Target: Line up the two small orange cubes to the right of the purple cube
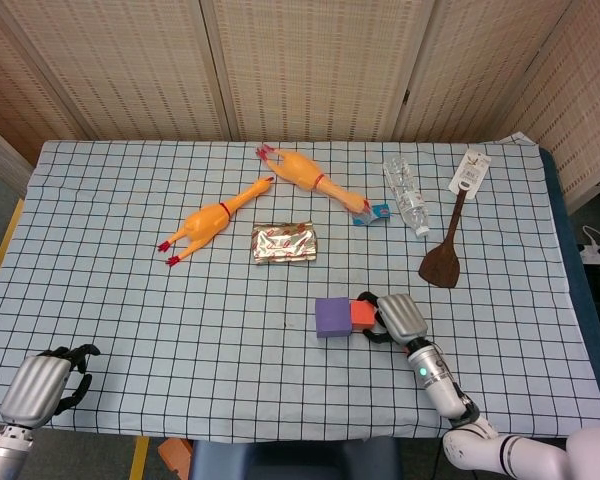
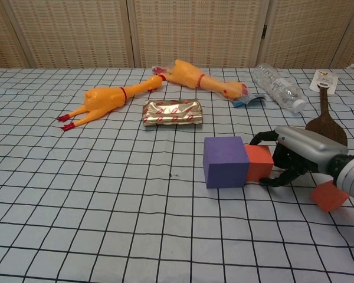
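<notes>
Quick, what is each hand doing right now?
Left hand: fingers curled, holding nothing.
Right hand: grips the orange cube against the purple cube.

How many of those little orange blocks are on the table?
2. One small orange cube sits against the right side of the purple cube, with the right hand around it. The other small orange cube lies nearer the table's front edge, partly behind that arm.

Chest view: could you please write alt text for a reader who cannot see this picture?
The robot's right hand holds a small orange cube against the right side of a purple cube on a checked tablecloth. A second orange cube lies apart, further right. Behind them lie two rubber chickens, a foil packet, a bottle and a spatula.
</notes>
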You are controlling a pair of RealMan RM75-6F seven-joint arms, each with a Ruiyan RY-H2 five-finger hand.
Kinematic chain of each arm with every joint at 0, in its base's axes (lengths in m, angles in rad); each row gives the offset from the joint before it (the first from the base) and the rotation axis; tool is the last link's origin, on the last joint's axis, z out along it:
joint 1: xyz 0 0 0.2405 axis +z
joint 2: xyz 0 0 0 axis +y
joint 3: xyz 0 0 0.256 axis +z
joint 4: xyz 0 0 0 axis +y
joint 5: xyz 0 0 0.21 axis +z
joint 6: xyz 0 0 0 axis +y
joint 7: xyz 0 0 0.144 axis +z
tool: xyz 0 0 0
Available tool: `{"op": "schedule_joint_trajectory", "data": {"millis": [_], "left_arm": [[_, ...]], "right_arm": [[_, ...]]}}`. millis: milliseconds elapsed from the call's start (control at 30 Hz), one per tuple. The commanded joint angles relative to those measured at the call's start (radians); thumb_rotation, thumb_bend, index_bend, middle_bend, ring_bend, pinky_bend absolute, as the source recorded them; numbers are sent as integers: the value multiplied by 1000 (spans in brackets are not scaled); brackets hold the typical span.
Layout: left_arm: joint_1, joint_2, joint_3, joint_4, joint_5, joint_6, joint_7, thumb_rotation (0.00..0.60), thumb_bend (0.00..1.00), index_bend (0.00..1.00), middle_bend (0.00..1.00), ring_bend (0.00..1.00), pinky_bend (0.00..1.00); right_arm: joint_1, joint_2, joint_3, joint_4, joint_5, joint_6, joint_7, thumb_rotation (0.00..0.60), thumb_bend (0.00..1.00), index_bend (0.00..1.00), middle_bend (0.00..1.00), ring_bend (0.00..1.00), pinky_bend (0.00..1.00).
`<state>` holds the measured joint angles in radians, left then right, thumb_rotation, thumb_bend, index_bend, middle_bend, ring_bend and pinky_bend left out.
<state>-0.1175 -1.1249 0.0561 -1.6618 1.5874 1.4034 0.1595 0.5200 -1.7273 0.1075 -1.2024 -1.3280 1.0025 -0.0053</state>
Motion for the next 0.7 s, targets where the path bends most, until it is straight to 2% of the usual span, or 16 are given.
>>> {"op": "schedule_joint_trajectory", "data": {"millis": [33, 500, 700], "left_arm": [[0, 0, 0, 0, 0, 0, -2, 600, 449, 373, 533, 474, 564], [0, 1, -1, 1, 0, 0, -2, 600, 447, 373, 533, 475, 563], [0, 0, -1, 1, 0, -1, -3, 600, 448, 373, 533, 474, 563]], "right_arm": [[0, -2, -1, 4, -2, 1, 1, 600, 151, 461, 991, 854, 1000], [-4, 12, -1, 3, -6, 3, 8, 600, 151, 275, 991, 854, 1000], [-3, 26, -3, -6, -3, -8, 7, 600, 151, 246, 991, 854, 1000]]}}
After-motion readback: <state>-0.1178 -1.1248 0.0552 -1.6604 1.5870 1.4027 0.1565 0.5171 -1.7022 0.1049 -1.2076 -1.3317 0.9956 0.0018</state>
